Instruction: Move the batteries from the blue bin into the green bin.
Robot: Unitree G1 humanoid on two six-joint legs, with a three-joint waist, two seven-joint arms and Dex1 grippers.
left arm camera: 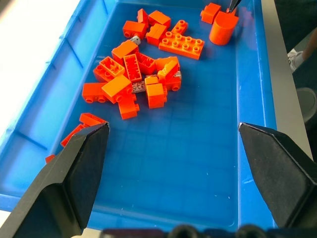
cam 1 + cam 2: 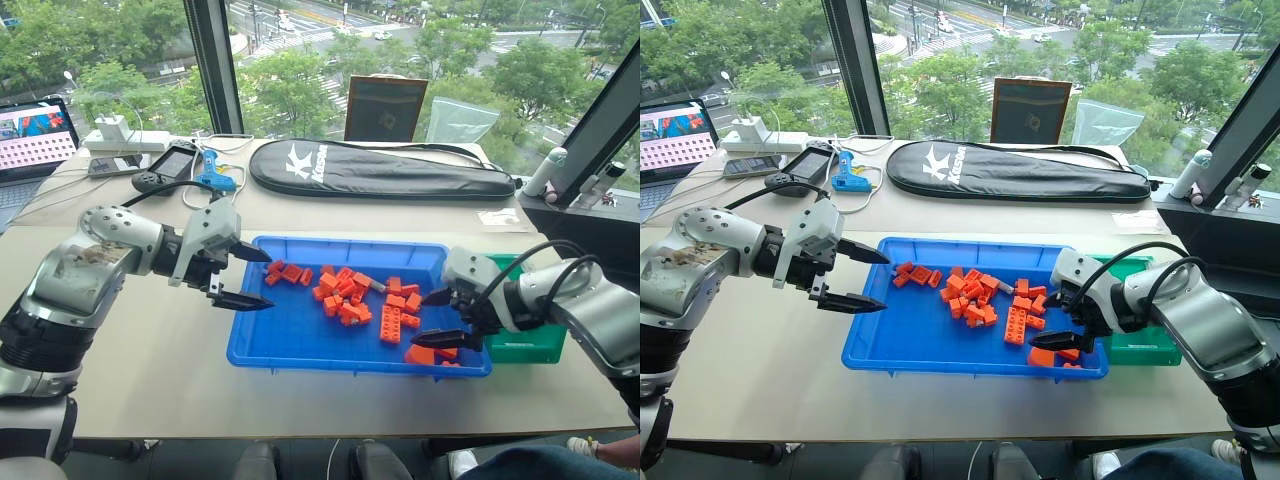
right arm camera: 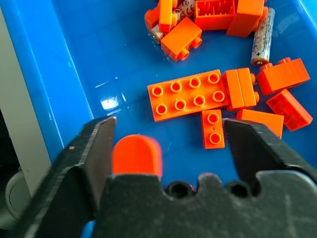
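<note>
Hovering right pincer, jaws apart and empty, over blue bin to reach battery | left pincer apart, idle | green bin beside.

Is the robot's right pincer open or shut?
Open. The right pincer has its two black fingers spread wide apart over the blue bin, with nothing held between them.

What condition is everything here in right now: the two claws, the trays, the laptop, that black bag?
left gripper: open, empty, at the blue bin's left end.
right gripper: open, empty, over the blue bin's right end.
blue bin: holds orange bricks with a battery among them.
green bin: upright beside the blue bin; its contents are hidden.
laptop: open, screen lit.
black racket bag: lying flat, closed.
</note>
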